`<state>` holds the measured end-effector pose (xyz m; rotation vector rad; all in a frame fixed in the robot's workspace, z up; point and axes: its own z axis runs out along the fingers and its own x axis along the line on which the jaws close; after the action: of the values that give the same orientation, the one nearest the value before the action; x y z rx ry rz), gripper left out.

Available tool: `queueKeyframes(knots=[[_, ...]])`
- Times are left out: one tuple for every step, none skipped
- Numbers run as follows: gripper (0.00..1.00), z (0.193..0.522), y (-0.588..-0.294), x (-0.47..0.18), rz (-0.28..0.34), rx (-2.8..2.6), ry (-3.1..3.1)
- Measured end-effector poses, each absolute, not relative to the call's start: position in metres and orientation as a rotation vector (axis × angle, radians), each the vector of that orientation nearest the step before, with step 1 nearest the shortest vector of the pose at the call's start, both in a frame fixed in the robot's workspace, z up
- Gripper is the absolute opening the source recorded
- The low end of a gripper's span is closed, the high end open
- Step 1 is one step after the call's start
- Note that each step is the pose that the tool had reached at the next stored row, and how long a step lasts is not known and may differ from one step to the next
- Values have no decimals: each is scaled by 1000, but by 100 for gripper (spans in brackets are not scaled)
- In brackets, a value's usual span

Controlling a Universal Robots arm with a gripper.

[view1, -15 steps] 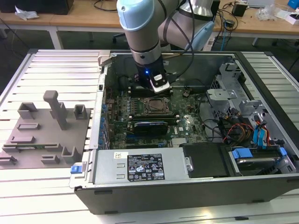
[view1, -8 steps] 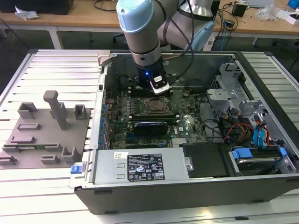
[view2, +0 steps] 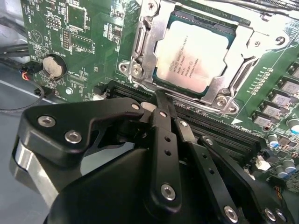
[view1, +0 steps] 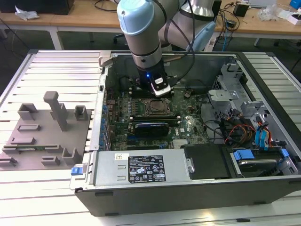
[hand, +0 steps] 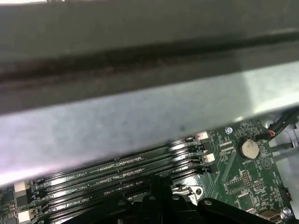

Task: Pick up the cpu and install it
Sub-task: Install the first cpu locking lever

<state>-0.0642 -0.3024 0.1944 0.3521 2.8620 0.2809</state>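
The cpu (view2: 196, 55) already lies flat in the metal-framed socket (view2: 140, 44) of the green motherboard (view2: 70, 46), its silvery top facing up and its edges inside the frame. In the exterior view the same chip (view1: 155, 106) sits near the middle of the board inside the open computer case (view1: 188, 188), which rests on the slatted counter (view1: 47, 197). A grey fixture plate (view1: 44, 136) lies on the counter to the exterior view's left of the case, well apart from the work.

The gripper (view2: 161, 100) hangs above the memory slots (view2: 224, 135), just beside the socket, and its jaws are drawn together with nothing between them. They do not touch the chip.

Judging by this, the placing step looks finished and the work is at its closing part: the chip is seated and released. Whether it is fully home in the socket cannot be told from here, as one side of the frame appears to overlap the chip's edge.
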Motion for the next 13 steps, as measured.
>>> queueKeyframes(knots=[[11, 194, -302, -64, 281, 352, 2862], [11, 194, -302, -63, 281, 353, 2862], [11, 194, -302, -63, 282, 353, 2862], [11, 194, -302, -62, 284, 353, 2862], [11, 194, -302, -61, 293, 354, 2862], [11, 194, -302, -60, 304, 355, 2861], [11, 194, -302, -60, 312, 356, 2861], [11, 194, -302, -60, 317, 357, 2861], [11, 194, -302, -60, 317, 357, 2861], [11, 194, -302, -60, 318, 357, 2861], [11, 194, -302, -60, 318, 357, 2861], [11, 194, -302, -60, 316, 357, 2861], [11, 195, -302, -60, 312, 356, 2861]])
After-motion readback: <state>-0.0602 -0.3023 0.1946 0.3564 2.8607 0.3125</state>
